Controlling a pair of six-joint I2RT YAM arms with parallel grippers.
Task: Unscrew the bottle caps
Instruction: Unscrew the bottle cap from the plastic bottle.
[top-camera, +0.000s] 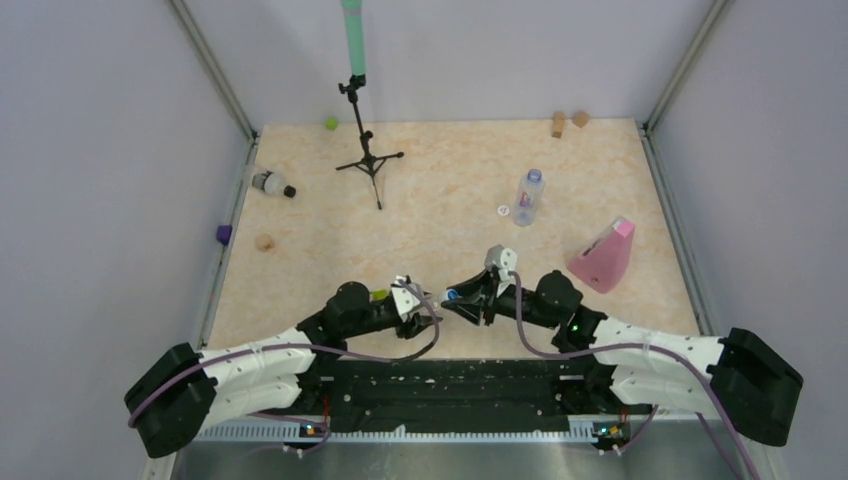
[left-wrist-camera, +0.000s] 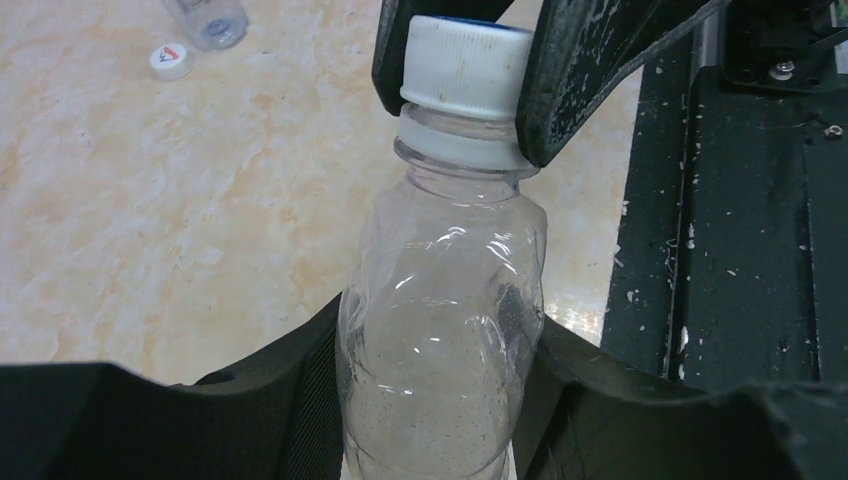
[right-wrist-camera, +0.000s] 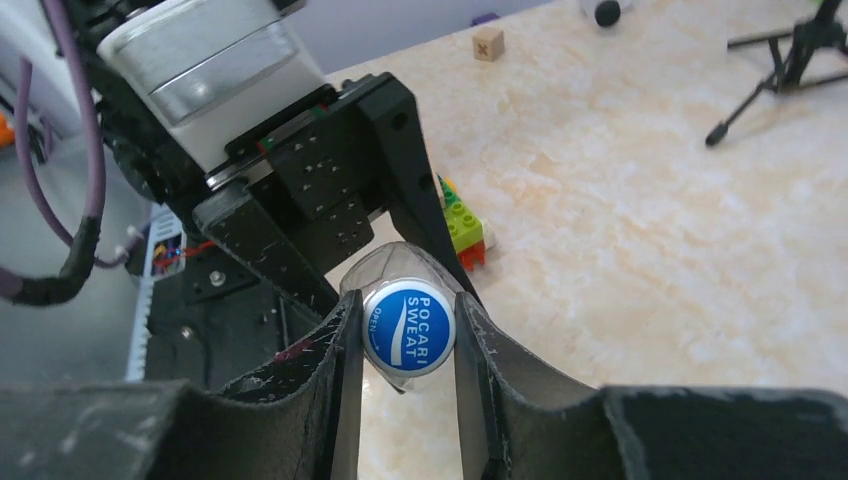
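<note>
Bottle cap (right-wrist-camera: 408, 327), blue-topped and white-sided, sits on the clear bottle (left-wrist-camera: 440, 330), held over the near part of the bench (top-camera: 450, 170). We find the right fingers (right-wrist-camera: 325, 370) pinching the cap and the left fingers (left-wrist-camera: 290, 390) clamped on the bottle's body. Farther out, the beige marbled surface carries a loose white cap (top-camera: 503, 210) beside a second bottle (top-camera: 528, 196). Pale grey walls (top-camera: 100, 150) enclose it.
</note>
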